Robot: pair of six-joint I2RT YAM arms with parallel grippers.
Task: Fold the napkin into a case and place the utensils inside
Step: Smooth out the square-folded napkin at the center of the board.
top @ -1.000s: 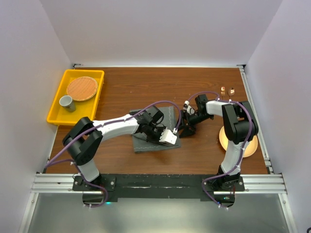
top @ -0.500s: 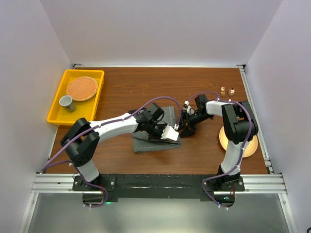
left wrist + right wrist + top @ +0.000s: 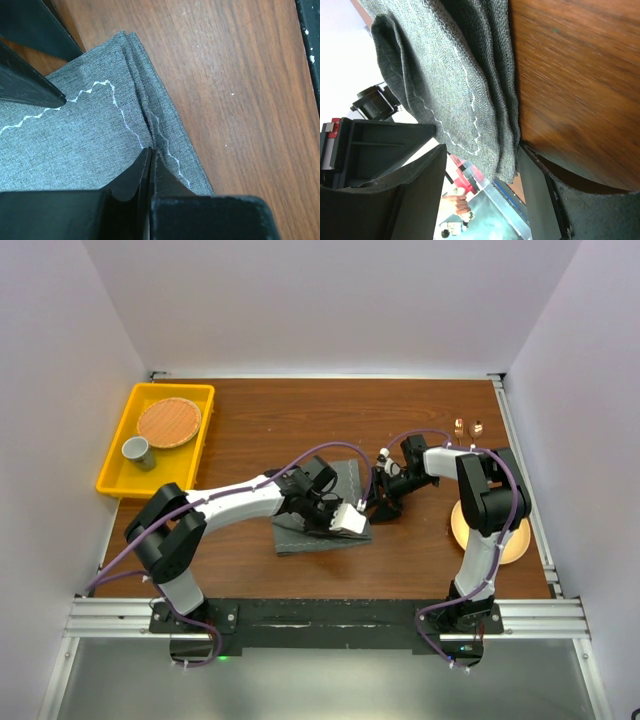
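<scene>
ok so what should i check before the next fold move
1. left hand shut at the napkin's folded edge: ok
2. cloth actually caught in its grip: cannot tell
3. right hand open around the napkin's edge: ok
4. napkin folded narrow enough for a pouch: not ok, a broad rectangle in the top view
5. utensils lying free, in neither hand: ok

Bright, even overhead light, only soft shadows on the table. Weave of the napkin is sharp in both wrist views — the right one blows out white beyond it.
</scene>
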